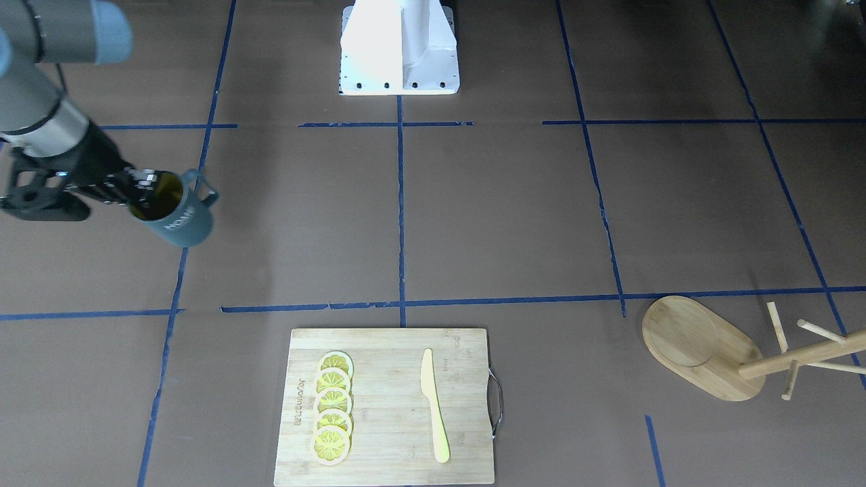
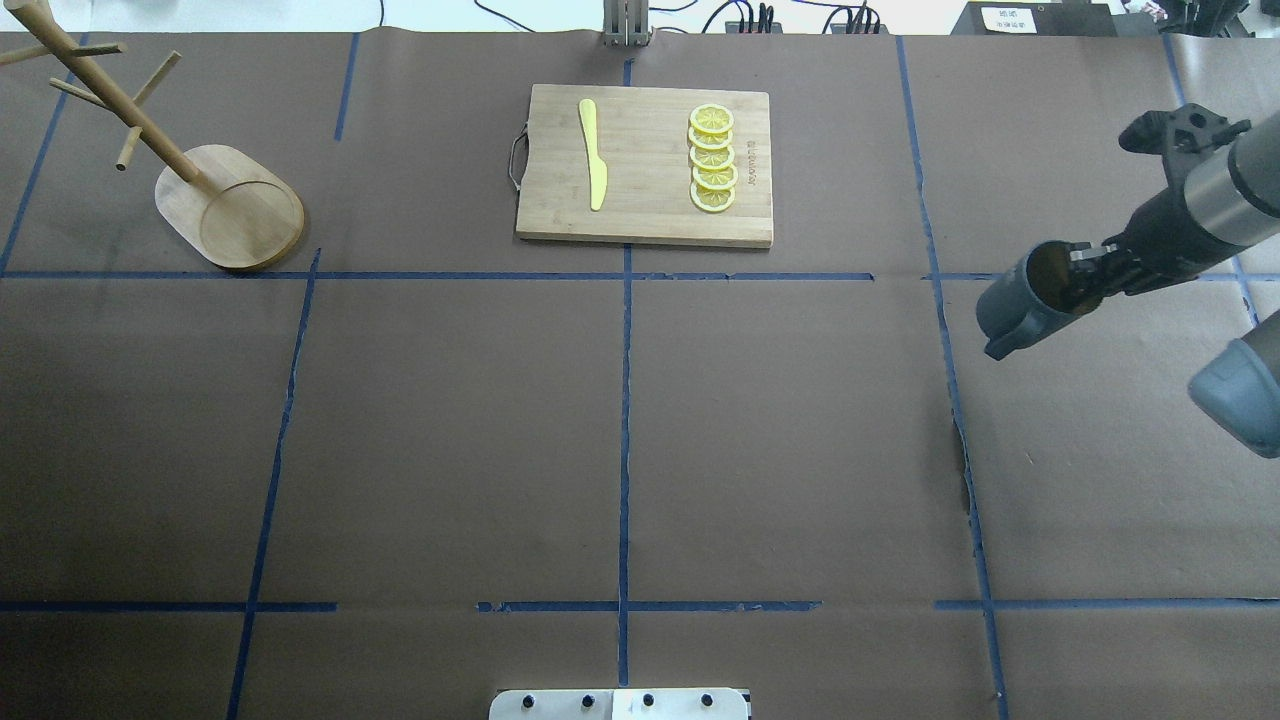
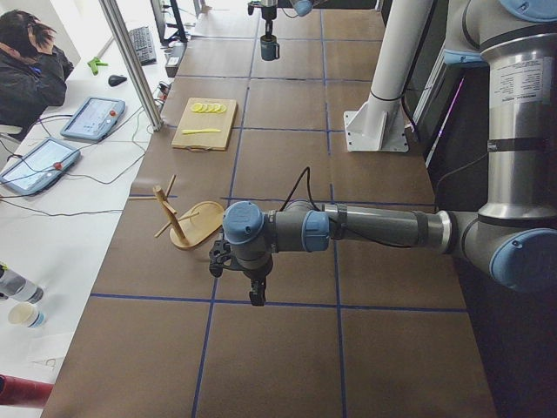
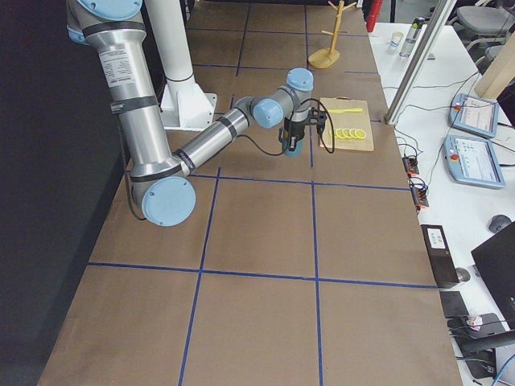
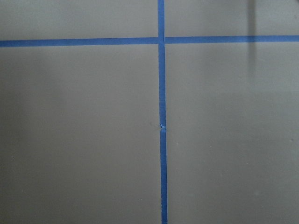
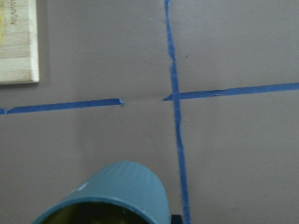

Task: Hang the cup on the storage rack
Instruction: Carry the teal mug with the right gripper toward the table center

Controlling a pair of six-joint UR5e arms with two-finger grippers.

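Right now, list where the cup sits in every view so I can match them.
Exterior front-facing: cup near the left edge, mid-height, tilted.
Overhead exterior: cup at the right side, above mid-height.
Exterior left: cup at top centre, far and small.
Exterior right: cup upper centre, just left of the board.
Left wrist: not in it.
Right wrist: cup at the bottom edge, left of centre.
Shared landmark: cutting board; absent from left wrist.
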